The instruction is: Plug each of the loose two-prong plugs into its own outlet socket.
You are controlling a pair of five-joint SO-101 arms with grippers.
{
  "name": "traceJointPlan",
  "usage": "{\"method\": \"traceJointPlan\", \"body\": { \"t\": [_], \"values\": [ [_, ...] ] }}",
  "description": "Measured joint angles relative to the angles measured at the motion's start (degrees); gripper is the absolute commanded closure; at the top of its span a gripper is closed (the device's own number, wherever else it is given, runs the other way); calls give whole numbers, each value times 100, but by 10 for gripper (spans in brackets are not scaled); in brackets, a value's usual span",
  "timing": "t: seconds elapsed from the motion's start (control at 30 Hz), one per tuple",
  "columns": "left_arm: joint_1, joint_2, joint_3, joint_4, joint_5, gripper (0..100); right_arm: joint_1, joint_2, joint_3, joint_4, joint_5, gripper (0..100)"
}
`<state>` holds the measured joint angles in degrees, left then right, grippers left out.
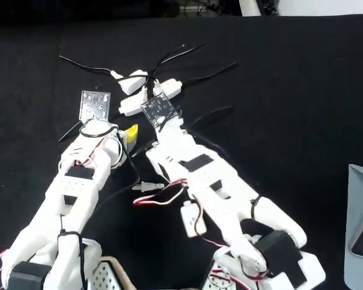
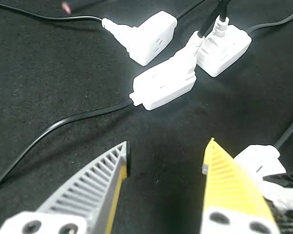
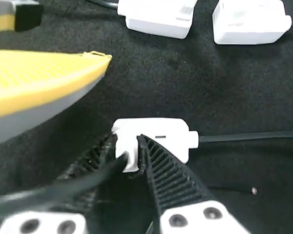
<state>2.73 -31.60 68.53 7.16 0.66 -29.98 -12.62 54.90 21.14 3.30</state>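
Note:
Three white outlet sockets lie at the back of the black table. One socket shows bare slots. The middle socket and the far socket each carry a plug with a black cord. A fourth white socket lies closer, its cord running off sideways. My right gripper is shut on a small white plug pressed against it, a black cord trailing back. My left gripper hovers open just beside it, holding nothing. Another loose plug lies between the arms.
Black cords fan out from the sockets across the back of the table. A grey tray stands at the right edge. A white perforated block sits at the front by the left arm's base.

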Motion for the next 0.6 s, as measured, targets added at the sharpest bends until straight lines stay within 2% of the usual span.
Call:
{"method": "traceJointPlan", "body": {
  "t": [0.4, 0.6],
  "values": [
    [0, 0, 0, 0, 0, 749, 9, 9, -325, 334, -167, 987],
    [-105, 0, 0, 0, 0, 750, 53, -448, 88, -62, -273, 987]
  ]
}}
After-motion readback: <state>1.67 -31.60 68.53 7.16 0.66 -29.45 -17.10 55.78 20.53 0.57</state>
